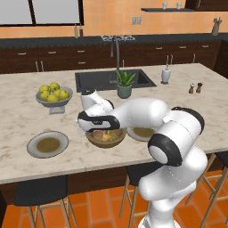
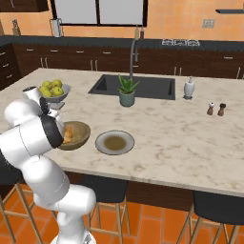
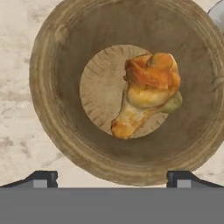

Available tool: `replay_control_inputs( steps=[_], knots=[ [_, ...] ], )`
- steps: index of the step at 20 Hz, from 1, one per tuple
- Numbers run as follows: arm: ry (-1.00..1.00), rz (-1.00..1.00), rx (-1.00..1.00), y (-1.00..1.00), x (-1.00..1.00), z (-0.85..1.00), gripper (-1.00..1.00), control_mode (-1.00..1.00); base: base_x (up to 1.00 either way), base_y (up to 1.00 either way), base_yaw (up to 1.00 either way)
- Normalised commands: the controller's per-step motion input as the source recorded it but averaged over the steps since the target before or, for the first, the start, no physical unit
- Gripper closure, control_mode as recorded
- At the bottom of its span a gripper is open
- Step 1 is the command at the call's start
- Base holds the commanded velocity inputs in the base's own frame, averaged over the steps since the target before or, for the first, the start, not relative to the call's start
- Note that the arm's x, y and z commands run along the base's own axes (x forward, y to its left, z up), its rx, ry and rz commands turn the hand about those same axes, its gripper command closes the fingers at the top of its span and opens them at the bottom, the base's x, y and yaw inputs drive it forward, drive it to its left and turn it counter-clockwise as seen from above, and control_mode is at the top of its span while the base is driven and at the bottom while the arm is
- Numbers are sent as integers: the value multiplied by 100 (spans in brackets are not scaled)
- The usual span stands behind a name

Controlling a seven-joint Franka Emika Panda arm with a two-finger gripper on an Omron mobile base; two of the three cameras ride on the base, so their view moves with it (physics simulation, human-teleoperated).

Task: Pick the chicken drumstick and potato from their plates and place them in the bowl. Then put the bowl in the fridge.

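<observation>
Two foods are already sitting in the bowl: chicken drumstick lying over the potato, which is peeking out beneath. Bowl's looking stiff wood w/ thick rim, prob best pinched at the rim. Gripper is hovering above it, fingers spread wide, holding nothing
</observation>
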Motion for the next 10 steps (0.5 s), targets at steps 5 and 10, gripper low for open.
replay_control_inputs(
  steps=[5,10],
  knots=[
    [11,20,-13,3,-13,-24,-100,-100,0,0,0],
    [0,24,0,-11,0,-36,-100,-100,0,0,0]
  ],
)
